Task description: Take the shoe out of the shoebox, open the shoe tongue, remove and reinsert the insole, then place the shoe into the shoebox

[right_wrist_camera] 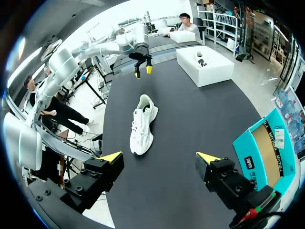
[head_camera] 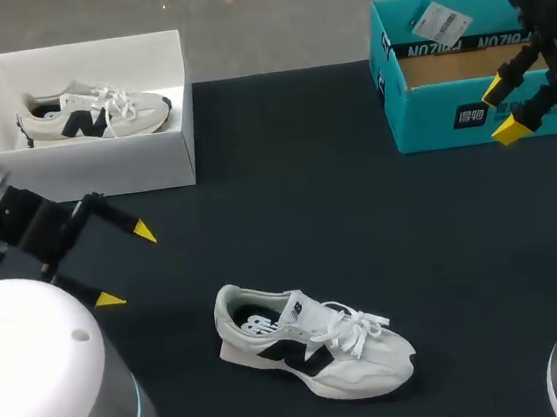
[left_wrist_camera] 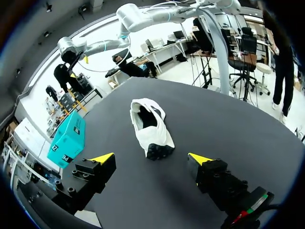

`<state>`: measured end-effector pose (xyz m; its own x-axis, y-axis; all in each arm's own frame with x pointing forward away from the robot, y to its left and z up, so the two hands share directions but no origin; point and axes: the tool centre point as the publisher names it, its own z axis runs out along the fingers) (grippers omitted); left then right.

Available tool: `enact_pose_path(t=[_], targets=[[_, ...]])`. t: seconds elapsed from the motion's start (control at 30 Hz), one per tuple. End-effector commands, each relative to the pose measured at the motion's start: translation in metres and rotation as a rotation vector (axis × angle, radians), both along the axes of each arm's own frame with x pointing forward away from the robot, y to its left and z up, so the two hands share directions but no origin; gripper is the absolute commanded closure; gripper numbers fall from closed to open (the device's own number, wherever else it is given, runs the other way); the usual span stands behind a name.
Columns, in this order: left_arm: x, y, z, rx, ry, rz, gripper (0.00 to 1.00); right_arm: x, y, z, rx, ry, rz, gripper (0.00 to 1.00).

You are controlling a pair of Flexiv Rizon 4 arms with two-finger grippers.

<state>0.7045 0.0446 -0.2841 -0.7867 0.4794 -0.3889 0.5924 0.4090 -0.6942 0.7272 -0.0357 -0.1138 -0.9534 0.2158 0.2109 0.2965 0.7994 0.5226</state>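
Head view: a white mesh-and-suede sneaker with black side logo (head_camera: 315, 350) stands on its sole near the front edge of the black matte tabletop (head_camera: 286, 187). Its long axis runs across, heel left, toe right and slightly forward. A white rectangular shoebox (head_camera: 93, 169) occupies the far left corner and a teal cardboard box (head_camera: 430, 121) the far right. The left tool (head_camera: 124, 266) and right tool (head_camera: 501, 111) both gape wide, holding nothing.

Left wrist view: the sneaker lies ahead, between the spread fingers.

Right wrist view: its toe points toward this tool, laces uppermost.
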Motion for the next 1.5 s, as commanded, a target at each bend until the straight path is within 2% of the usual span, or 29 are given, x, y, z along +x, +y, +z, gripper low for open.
enact_pose_path(t=[0.03,0.3,0.53,0.7,0.97,1.2,1.33,1.5], targets=[[-0.013,0.004,-0.002,-0.004,0.137,0.252,0.0,0.002,0.001,-0.001,-0.003,0.002,0.001,0.0],[-0.017,0.015,-0.012,0.006,0.177,0.399,0.0,0.002,0.001,-0.001,-0.003,0.002,0.001,0.0],[-0.01,0.03,-0.029,0.016,0.26,0.413,0.0,0.002,0.001,-0.001,-0.003,0.002,0.001,0.0],[-0.009,0.037,-0.041,0.008,0.304,0.337,0.0,0.002,0.001,-0.001,-0.003,0.002,0.001,0.0],[-0.007,0.047,-0.057,0.017,0.349,0.382,0.0,0.002,0.001,-0.001,-0.003,0.002,0.001,0.0],[-0.014,0.049,-0.067,0.036,0.383,0.427,0.0,0.002,0.001,-0.001,-0.003,0.002,0.001,0.0],[-0.023,0.047,-0.069,0.052,0.379,0.438,0.0,0.002,0.001,-0.001,-0.003,0.002,0.001,0.0],[-0.023,0.048,-0.068,0.064,0.379,0.46,0.0,0.002,0.001,-0.001,-0.003,0.002,0.001,0.0]])
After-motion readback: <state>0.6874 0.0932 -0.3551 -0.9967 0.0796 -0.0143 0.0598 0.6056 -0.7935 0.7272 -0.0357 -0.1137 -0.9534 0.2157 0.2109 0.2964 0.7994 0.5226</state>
